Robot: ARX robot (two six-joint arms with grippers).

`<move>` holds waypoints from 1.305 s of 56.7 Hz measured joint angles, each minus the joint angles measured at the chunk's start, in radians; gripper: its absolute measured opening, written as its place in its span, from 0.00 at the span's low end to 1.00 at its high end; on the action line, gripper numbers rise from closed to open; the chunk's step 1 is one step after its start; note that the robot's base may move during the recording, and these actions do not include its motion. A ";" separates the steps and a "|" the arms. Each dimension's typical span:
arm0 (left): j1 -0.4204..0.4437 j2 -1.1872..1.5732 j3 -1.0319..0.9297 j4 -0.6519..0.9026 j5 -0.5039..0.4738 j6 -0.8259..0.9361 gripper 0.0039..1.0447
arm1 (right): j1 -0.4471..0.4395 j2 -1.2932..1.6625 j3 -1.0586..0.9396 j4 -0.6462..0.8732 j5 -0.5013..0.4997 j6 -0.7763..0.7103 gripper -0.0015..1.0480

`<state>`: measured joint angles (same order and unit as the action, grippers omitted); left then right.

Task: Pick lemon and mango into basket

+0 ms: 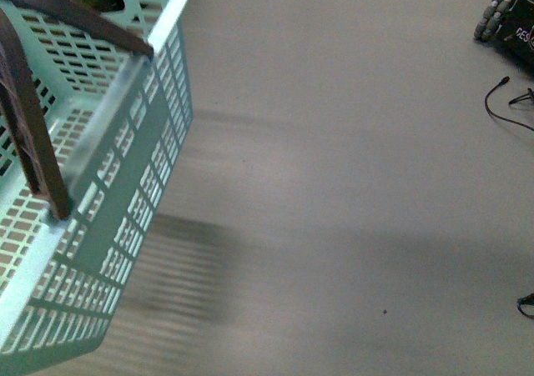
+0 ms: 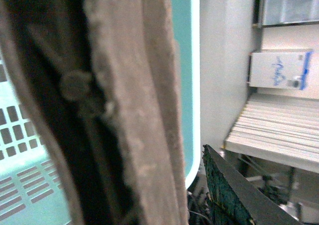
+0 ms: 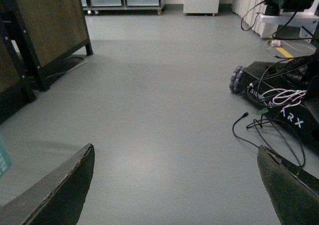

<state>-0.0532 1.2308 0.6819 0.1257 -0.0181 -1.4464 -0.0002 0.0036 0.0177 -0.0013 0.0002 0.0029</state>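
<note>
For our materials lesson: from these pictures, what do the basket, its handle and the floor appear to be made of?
Basket: pale turquoise plastic, likely moulded, judging by its regular slots and smooth rim. Handle: brown, matte; rough-surfaced close up, material unclear. Floor: smooth grey, seamless, perhaps vinyl or coated concrete.

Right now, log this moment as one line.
basket: front left | lemon, mango: not in view | left gripper finger: beside brown handle, grip unclear | right gripper: open, empty
</note>
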 joint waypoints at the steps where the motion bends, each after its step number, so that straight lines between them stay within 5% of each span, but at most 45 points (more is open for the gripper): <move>1: -0.002 -0.029 0.000 -0.009 0.000 -0.005 0.27 | 0.000 0.000 0.000 0.000 0.000 0.000 0.92; 22: -0.074 -0.273 0.076 -0.167 -0.018 -0.023 0.27 | 0.000 0.000 0.000 0.000 0.000 0.000 0.92; 74: -0.088 -0.283 0.082 -0.173 -0.019 -0.017 0.27 | 0.000 0.000 0.000 0.000 0.000 0.000 0.92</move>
<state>-0.1413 0.9482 0.7639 -0.0475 -0.0372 -1.4631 -0.0002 0.0036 0.0177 -0.0013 0.0006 0.0029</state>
